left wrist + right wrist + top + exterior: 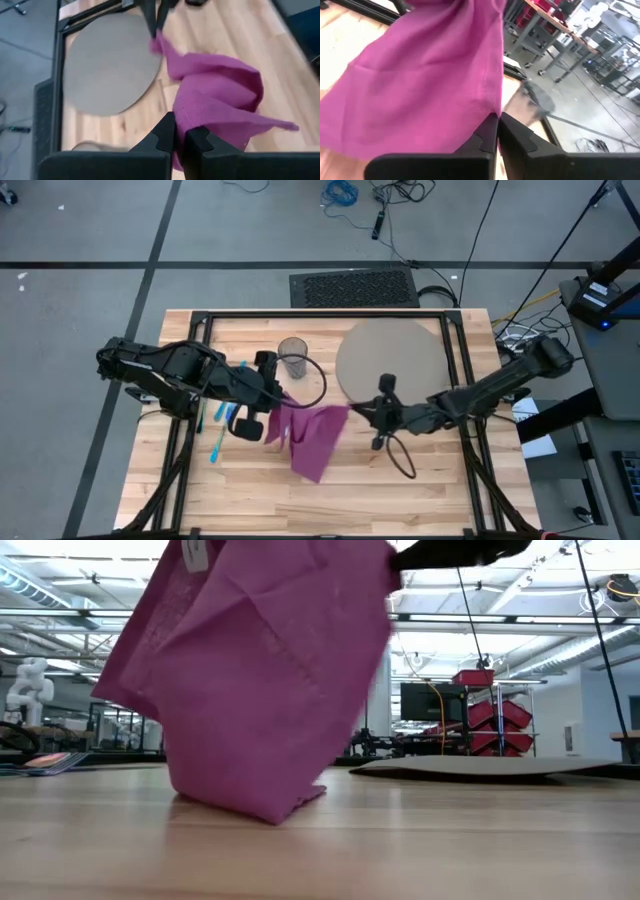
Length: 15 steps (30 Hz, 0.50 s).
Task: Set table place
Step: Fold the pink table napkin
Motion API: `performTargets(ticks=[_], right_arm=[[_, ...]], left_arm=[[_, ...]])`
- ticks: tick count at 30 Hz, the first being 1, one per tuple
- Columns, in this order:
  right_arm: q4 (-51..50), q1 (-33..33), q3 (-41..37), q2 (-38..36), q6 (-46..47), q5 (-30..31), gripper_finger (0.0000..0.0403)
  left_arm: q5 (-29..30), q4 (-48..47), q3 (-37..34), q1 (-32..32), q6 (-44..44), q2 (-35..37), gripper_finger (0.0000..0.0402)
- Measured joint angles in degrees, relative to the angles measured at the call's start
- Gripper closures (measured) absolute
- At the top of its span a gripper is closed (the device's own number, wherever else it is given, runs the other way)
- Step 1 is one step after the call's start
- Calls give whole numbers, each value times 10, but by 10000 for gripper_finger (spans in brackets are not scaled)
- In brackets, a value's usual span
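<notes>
Napkin (pixel 312 435) hangs stretched between both arms above the tabletop (pixel 420 490) centre, left gripper (pixel 268 415) pinching one corner, right gripper (pixel 362 412) clamped on the opposite, its long axis running left–right, mat (pixel 390 358) toward the far-right corner.

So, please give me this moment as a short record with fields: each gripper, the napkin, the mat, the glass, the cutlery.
left gripper: shut on one edge of the purple napkin
right gripper: shut on the opposite edge of the napkin
napkin: held up between both grippers, lower part touching the table
mat: round, grey-tan, flat at the far right of the table, nothing on it
glass: upright, left of the mat
cutlery: blue pieces lying under the left arm
plate: not in view
</notes>
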<state>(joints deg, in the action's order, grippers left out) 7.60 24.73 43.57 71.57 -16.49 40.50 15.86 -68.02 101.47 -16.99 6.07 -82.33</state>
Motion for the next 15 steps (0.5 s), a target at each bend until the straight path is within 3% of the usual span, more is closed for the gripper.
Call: performTargets(ticks=[10,15], right_arm=[[-115,36,0,-103,35,57,403],[-154,36,0,-117,60,57,403]], left_arm=[[57,-56,-1,10,-46,12,402],[62,-61,-68,20,-83,21,402]])
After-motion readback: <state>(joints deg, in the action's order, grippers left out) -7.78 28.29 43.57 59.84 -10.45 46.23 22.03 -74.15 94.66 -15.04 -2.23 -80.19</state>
